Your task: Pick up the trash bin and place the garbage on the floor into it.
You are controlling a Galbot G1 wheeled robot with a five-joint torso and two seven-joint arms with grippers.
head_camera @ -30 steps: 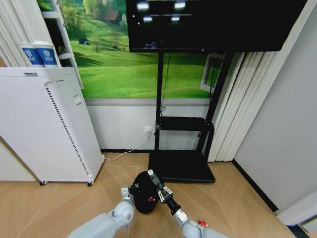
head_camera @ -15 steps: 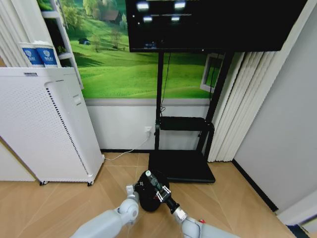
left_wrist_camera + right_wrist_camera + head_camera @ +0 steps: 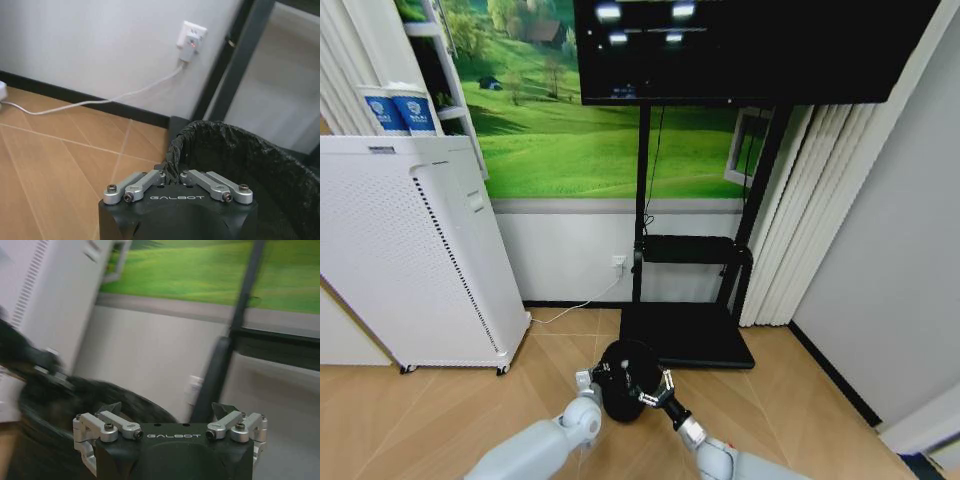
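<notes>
The trash bin, black and round with a black liner, hangs just above the wooden floor in front of the TV stand. My left gripper is shut on its near-left rim; the left wrist view shows the fingers pinched together over the liner edge with the bin's mouth beyond. My right gripper hovers over the bin's right side, open and holding nothing. In the right wrist view its fingers stand wide apart, with the bin blurred below. A small bottle shows in the bin's mouth.
A tall white perforated appliance stands on wheels at the left. The TV stand's black base lies just behind the bin. A white cable runs along the skirting to a wall socket. Curtains hang at the right.
The right gripper carried a small green-labelled bottle over the bin and has opened; the bottle is gone from its fingers. The left gripper moved the bin slightly away from me.
</notes>
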